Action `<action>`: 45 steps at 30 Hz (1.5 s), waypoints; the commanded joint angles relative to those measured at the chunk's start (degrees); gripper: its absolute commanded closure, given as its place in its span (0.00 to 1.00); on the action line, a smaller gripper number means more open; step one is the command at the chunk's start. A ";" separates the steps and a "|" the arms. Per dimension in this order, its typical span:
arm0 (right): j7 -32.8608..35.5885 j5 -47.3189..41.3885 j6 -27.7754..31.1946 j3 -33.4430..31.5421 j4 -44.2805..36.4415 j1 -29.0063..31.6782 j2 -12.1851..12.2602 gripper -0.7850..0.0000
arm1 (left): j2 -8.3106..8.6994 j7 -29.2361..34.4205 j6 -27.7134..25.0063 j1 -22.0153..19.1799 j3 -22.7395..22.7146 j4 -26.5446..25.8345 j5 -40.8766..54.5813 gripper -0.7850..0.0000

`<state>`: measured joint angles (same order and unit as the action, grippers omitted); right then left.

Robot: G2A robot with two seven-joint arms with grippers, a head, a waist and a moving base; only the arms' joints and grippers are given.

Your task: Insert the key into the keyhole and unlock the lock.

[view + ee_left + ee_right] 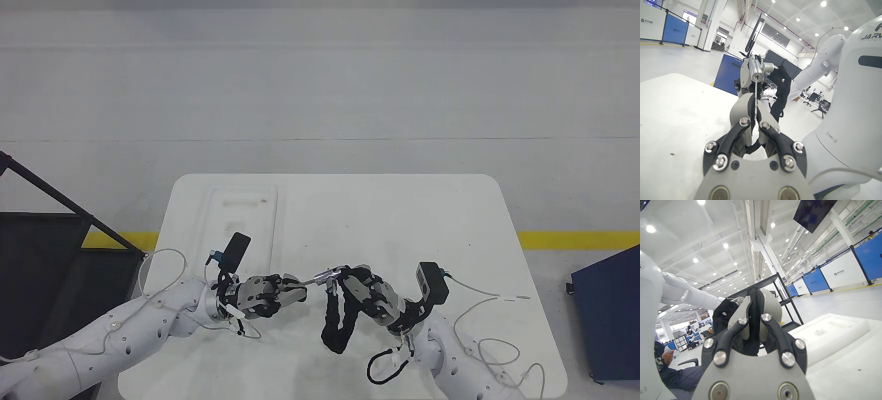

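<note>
We: left tool (754, 106) pinches key (755, 91) | right tool (753, 300) clamps lock's black fabric | key shaft points straight at keyhole (757, 77)

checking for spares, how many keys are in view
1: the key, gripped in the left tool, tip at the keyhole of the lock in the right tool. Others may be hidden.

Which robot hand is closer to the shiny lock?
Right. The right gripper clamps the lock's black fabric; the left gripper holds the key by its far end, tip at the keyhole.
</note>
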<state>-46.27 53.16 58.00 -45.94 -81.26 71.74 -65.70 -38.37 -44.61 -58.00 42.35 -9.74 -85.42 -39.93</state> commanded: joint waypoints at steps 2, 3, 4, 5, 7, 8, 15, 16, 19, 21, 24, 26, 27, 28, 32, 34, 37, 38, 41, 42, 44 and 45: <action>0.00 0.00 0.00 0.00 0.00 0.00 0.00 1.00 | 0.00 0.00 0.00 0.00 0.00 0.01 0.00 1.00; 0.00 0.00 0.00 0.00 0.00 0.00 0.00 1.00 | 0.00 0.00 0.00 0.00 0.00 0.01 0.00 1.00; 0.00 0.00 0.00 0.00 0.00 0.00 0.00 1.00 | 0.00 0.00 0.00 0.00 0.00 0.01 0.00 1.00; 0.00 0.00 0.00 0.00 0.00 0.00 0.00 1.00 | 0.00 0.00 0.00 0.00 0.00 0.01 0.00 1.00; 0.00 0.00 0.00 0.00 0.00 0.00 0.00 1.00 | 0.00 0.00 0.00 0.00 0.00 0.01 0.00 1.00; 0.00 0.00 0.00 0.00 0.00 0.00 0.00 1.00 | 0.00 0.00 0.00 0.00 0.00 0.01 0.00 1.00; 0.00 0.00 0.00 0.00 0.00 0.00 0.00 1.00 | 0.00 0.00 0.00 0.00 0.00 0.01 0.00 1.00; 0.00 0.00 0.00 0.00 0.00 0.00 0.00 1.00 | 0.00 0.00 0.00 0.00 0.00 0.01 0.00 1.00; 0.00 0.00 0.00 0.00 0.00 0.00 0.00 1.00 | 0.00 0.00 0.00 0.00 0.00 0.01 0.00 1.00; 0.00 0.00 0.00 0.00 0.00 0.00 0.00 1.00 | 0.00 0.00 0.00 0.00 0.00 0.01 0.00 1.00; 0.00 0.00 0.00 0.00 0.00 0.00 0.00 1.00 | 0.00 0.00 0.00 0.00 0.00 0.01 0.00 1.00; 0.00 0.00 0.00 0.00 0.00 0.00 0.00 1.00 | 0.00 0.00 0.00 0.00 0.00 0.01 0.00 1.00; 0.00 0.00 0.00 0.00 0.00 0.00 0.00 1.00 | 0.00 0.00 0.00 0.00 0.00 0.01 0.00 1.00; 0.00 0.00 0.00 0.00 0.00 0.00 0.00 1.00 | 0.00 0.00 0.00 0.00 0.00 0.01 0.00 1.00; 0.00 0.00 0.00 0.00 0.00 0.00 0.00 0.75 | 0.00 0.00 0.00 0.00 0.00 0.01 0.00 1.00; 0.00 0.00 0.00 0.00 0.00 0.00 0.00 0.72 | 0.00 0.00 0.00 0.00 0.00 0.01 0.00 0.85; 0.00 0.00 0.00 0.00 0.00 0.00 0.00 1.00 | 0.00 0.00 0.00 0.00 0.00 0.01 0.00 1.00; 0.00 0.00 0.00 0.00 0.00 0.00 0.00 1.00 | 0.00 0.00 0.00 0.00 0.00 0.01 0.00 1.00; 1.97 1.43 -0.38 -0.39 -1.84 -0.27 0.04 1.00 | 0.00 0.00 0.00 0.00 0.00 0.01 0.00 1.00; 1.10 1.13 -0.85 -0.93 -2.88 0.34 0.03 1.00 | 0.00 0.00 0.00 0.00 0.00 0.01 0.00 1.00; 0.21 0.43 -1.09 -1.83 -4.43 1.22 -0.01 1.00 | 0.00 0.00 0.00 0.00 0.00 0.01 0.00 1.00; 0.21 0.97 -1.98 -2.59 -4.40 1.44 0.03 1.00 | 0.00 0.00 0.00 0.00 0.00 0.01 0.00 1.00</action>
<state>-45.86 53.74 56.73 -47.82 -85.62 72.95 -65.71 -38.37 -44.61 -58.00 42.35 -9.74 -85.42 -39.93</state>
